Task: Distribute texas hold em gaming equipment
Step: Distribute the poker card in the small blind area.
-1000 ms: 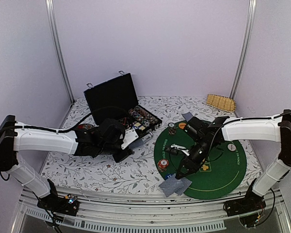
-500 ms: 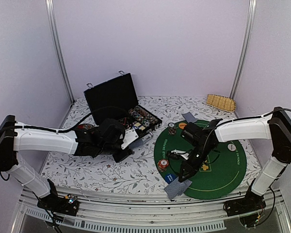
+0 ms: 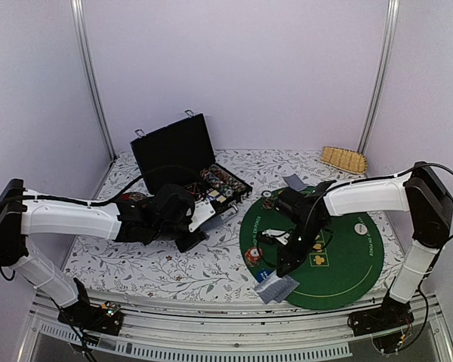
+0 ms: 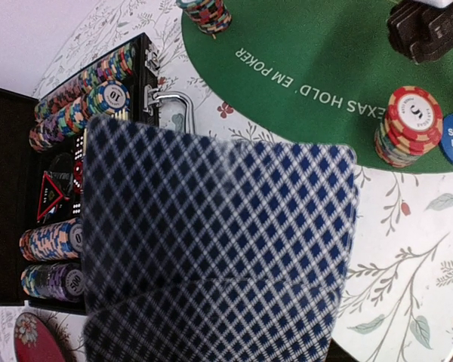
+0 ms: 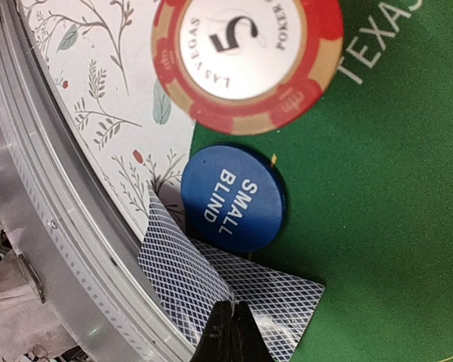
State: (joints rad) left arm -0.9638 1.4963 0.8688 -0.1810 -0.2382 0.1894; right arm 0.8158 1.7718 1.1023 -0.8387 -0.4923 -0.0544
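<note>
The right gripper (image 5: pixel 230 311), jaws shut, has swung in over the near rim of the green mat (image 3: pixel 347 264). It has nudged the two dealt cards (image 3: pixel 275 287) together beside the small-blind button (image 5: pixel 232 197), and one card now curls up. That seat looks served. The left gripper (image 3: pixel 200 219), jaws half-open, clasps the card pack (image 4: pixel 219 249) over the worktop.

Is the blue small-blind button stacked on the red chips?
No, the blue button lies on the green mat, apart from the red chips.

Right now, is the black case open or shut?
Open. The black case has its lid standing up, and rows of chips show inside it.
</note>
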